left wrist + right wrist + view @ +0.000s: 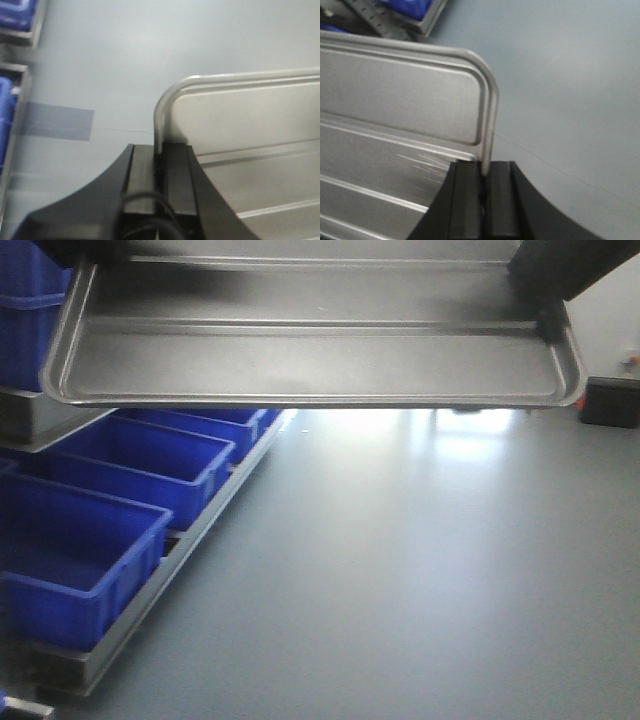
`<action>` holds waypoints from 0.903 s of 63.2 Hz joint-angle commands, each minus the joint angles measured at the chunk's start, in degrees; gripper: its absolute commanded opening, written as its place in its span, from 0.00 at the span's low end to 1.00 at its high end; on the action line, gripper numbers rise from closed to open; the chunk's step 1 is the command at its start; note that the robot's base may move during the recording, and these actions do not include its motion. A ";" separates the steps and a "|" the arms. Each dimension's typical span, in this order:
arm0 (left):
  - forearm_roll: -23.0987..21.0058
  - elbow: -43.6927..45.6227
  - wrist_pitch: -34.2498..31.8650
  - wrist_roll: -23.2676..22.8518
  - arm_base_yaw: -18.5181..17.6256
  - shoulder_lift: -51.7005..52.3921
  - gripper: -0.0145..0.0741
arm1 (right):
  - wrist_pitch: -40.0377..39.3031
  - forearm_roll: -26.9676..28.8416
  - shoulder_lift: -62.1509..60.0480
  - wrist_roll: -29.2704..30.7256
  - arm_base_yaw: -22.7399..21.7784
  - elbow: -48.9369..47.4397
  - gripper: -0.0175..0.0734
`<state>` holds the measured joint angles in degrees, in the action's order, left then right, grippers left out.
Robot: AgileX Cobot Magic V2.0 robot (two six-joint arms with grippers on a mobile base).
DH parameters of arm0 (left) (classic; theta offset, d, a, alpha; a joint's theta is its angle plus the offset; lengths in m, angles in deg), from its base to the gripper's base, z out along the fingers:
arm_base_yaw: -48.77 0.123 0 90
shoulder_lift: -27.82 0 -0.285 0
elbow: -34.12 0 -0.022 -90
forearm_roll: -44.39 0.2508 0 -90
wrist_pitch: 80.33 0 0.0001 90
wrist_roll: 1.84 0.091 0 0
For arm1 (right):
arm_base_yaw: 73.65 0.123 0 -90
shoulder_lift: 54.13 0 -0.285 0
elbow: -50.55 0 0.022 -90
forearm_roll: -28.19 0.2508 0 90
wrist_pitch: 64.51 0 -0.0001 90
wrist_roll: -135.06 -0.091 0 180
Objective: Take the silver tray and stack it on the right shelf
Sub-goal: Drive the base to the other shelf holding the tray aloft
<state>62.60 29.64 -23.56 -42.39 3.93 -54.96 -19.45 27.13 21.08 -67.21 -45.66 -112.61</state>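
— Counting trays?
— One silver tray (310,350), held aloft above the grey floor (420,570); two ribs across it.
— Grippers?
— Two; left gripper (159,162) pinching one short rim, right gripper (485,175) the other; both jaws clamped on metal.
— Bins?
— Three blue bins (140,465) at least, left.

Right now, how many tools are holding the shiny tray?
2. The left tool pinches one short rim of the tray; the right tool pinches the opposite short rim. None looks hidden.
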 commanded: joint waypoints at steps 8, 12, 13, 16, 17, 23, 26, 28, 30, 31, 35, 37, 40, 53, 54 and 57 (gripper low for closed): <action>4.33 1.75 0.90 -0.02 -0.11 1.97 0.05 | -1.16 -3.33 -1.72 0.85 -0.33 -2.07 0.25; 4.33 1.75 0.90 -0.02 -0.11 1.97 0.05 | -1.16 -3.33 -1.72 0.85 -0.33 -2.07 0.25; 4.33 1.75 0.90 -0.02 -0.11 1.97 0.05 | -1.16 -3.33 -1.72 0.85 -0.33 -2.07 0.25; 4.33 1.75 0.90 -0.02 -0.11 1.97 0.05 | -1.16 -3.33 -1.72 0.85 -0.33 -2.07 0.25; 4.33 1.75 0.90 -0.02 -0.11 1.97 0.05 | -1.16 -3.33 -1.72 0.85 -0.33 -2.07 0.25; 4.33 1.75 0.90 -0.02 -0.11 1.97 0.05 | -1.16 -3.33 -1.72 0.85 -0.33 -2.07 0.25; 4.33 1.75 0.90 -0.02 -0.11 1.97 0.05 | -1.16 -3.33 -1.72 0.85 -0.33 -2.07 0.25; 4.33 1.75 0.90 -0.02 -0.11 1.97 0.05 | -1.16 -3.33 -1.72 0.85 -0.33 -2.07 0.25; 4.33 1.75 0.90 -0.02 -0.11 1.97 0.05 | -1.16 -3.33 -1.72 0.85 -0.33 -2.07 0.25; 4.33 1.75 0.90 -0.02 -0.11 1.97 0.05 | -1.16 -3.33 -1.72 0.85 -0.33 -2.07 0.25; 4.33 1.75 0.90 -0.02 -0.11 1.97 0.05 | -1.16 -3.33 -1.72 0.85 -0.33 -2.07 0.25; 4.33 1.75 0.90 -0.02 -0.11 1.97 0.05 | -1.16 -3.33 -1.72 0.85 -0.33 -2.07 0.25; 4.33 1.75 0.90 -0.02 -0.11 1.97 0.05 | -1.16 -3.33 -1.72 0.85 -0.33 -2.07 0.25; 4.33 1.75 0.90 -0.02 -0.11 1.97 0.05 | -1.16 -3.33 -1.72 0.85 -0.33 -2.07 0.25; 4.33 1.75 0.90 -0.02 -0.11 1.97 0.05 | -1.16 -3.33 -1.72 0.85 -0.33 -2.07 0.25; 4.33 1.75 0.90 -0.02 -0.11 1.97 0.05 | -1.16 -3.33 -1.72 0.85 -0.33 -2.07 0.25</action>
<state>62.60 29.64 -23.56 -42.48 3.71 -54.96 -19.12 27.13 20.84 -67.21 -45.66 -112.63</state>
